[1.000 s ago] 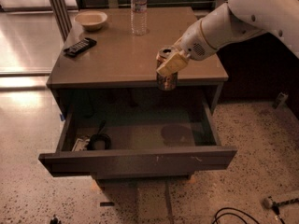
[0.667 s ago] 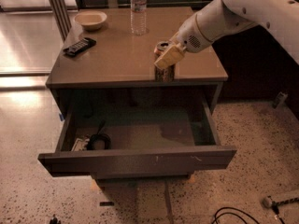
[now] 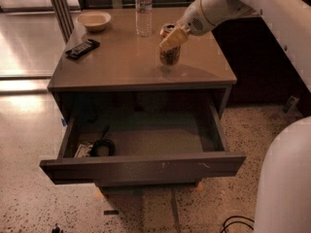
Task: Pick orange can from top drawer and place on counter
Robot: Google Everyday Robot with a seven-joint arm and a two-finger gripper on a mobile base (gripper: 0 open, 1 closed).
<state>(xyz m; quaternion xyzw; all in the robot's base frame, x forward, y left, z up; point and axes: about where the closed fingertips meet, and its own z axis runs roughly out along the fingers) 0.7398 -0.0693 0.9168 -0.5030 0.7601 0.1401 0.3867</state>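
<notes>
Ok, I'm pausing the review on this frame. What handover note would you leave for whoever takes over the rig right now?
Gripper: shut on the orange can, at the counter, right of centre, near the water bottle.
Top drawer: open, with no can inside; a dark cable lies at its left.
Done: can is out of the drawer and at the counter.
Left: can't tell if its base touches down. Lower, release, pull back.

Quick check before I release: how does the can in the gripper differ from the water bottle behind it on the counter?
The orange can is short, opaque and brownish-orange; the water bottle is taller and clear. The gripper clasps the can near its top; the bottle stands free. The can is nearer the front right of the counter; the bottle is farther back. Both are upright.
</notes>
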